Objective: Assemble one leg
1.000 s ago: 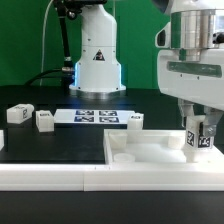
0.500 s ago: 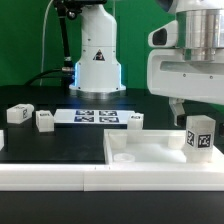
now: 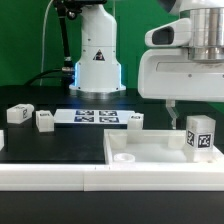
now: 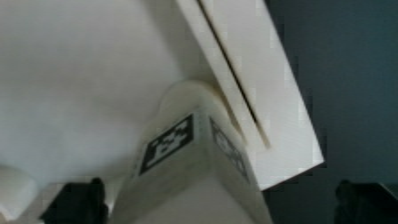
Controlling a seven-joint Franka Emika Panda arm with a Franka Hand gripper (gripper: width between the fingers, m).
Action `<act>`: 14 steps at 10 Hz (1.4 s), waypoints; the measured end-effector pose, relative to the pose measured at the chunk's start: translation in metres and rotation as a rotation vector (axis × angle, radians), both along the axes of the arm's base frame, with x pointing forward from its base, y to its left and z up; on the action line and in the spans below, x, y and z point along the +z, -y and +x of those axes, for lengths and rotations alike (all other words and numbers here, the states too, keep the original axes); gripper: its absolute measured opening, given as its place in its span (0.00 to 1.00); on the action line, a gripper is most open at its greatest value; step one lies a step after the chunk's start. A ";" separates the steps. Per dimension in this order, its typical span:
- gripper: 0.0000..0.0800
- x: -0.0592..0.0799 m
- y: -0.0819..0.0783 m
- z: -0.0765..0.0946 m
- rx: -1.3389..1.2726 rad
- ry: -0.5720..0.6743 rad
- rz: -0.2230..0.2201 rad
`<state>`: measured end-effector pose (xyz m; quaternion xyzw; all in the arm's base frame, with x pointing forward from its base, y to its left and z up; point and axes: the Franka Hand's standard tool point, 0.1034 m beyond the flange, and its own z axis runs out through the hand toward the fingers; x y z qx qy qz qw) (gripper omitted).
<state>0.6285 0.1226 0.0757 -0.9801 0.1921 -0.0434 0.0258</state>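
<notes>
White leg [image 3: 200, 137] is standing free on the tray [image 3: 150, 147], its base in the corner; the jaws [image 3: 172, 113] are hanging released around its top, touching nothing.

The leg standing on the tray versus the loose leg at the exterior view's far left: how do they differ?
The leg on the tray stands upright; the far-left leg lies low on the black table. The tray leg has its top within the open pincer; the far-left one is far from it. Both are white and tagged.
</notes>
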 end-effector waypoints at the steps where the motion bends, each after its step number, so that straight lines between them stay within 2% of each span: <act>1: 0.81 0.001 0.000 0.000 0.065 -0.005 -0.006; 3: 0.81 0.001 0.000 0.000 0.295 0.000 -0.058; 6: 0.79 0.001 0.001 0.001 0.344 0.001 -0.067; 7: 0.57 0.001 0.001 0.001 0.344 0.001 -0.067; 8: 0.57 0.001 0.001 0.001 0.343 0.001 -0.067; 9: 0.36 0.001 0.001 0.001 0.343 0.001 -0.067; 12: 0.36 0.001 0.002 0.001 0.304 0.001 -0.064; 14: 0.36 0.002 0.005 0.001 0.165 0.004 -0.052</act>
